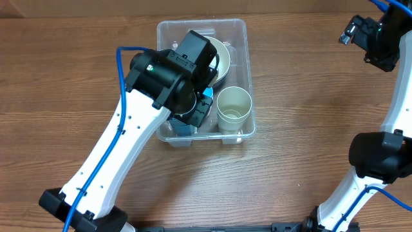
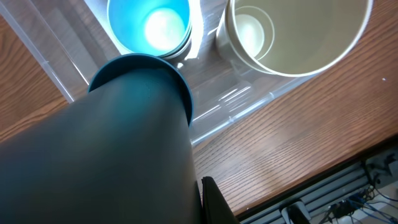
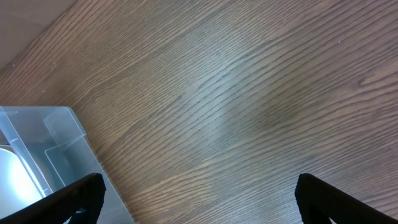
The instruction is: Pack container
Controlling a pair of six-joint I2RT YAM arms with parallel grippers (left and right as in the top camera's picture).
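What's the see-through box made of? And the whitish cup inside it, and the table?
The clear rectangular box looks like glossy plastic: you can see through its walls, and they glint. The cream round cup seems to be smooth, matte plastic, though coated paper is possible. The brown table shows wood grain lines, but I cannot tell whether it is real wood or a printed laminate.

Clear container [image 1: 238, 32], cream cup [image 1: 233, 108], teal cup [image 2: 124, 155]

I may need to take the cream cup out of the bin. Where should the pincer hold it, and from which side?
Probably from above, pinching the rim. The cream cup stands upright with its mouth open, and the container walls close off its sides on the near-right corner.
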